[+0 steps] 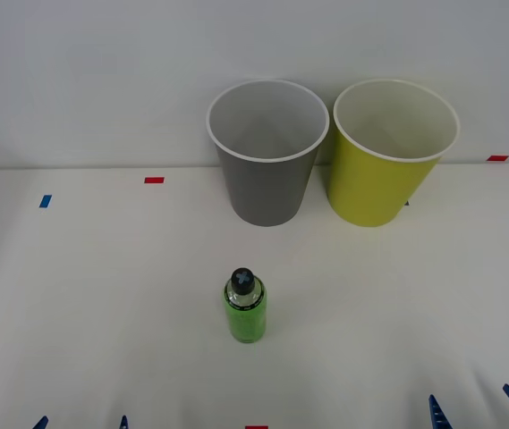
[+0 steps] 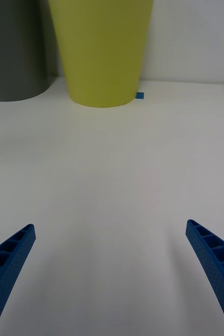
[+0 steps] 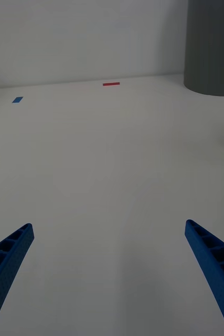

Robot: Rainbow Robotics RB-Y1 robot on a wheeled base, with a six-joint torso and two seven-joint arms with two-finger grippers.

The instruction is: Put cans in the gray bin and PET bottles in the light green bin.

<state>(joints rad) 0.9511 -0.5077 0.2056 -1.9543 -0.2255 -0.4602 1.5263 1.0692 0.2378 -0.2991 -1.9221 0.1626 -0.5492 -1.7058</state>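
PET bottle [image 1: 246,307] is standing upright mid-surface, before the gray bin [image 1: 267,179]. You're parking both grippers, left [image 1: 81,424] and right [image 1: 478,409], jaws apart; bottle roughly midway between them, light green bin [image 1: 384,179] right.

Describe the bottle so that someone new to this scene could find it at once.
Start from the two bins at the back of the white table: the gray bin and, to its right, the green bin. In front of the gray bin, apart from both, the bottle stands upright alone in the middle of the table. It is far smaller than the bins, with a bright green label and black cap.
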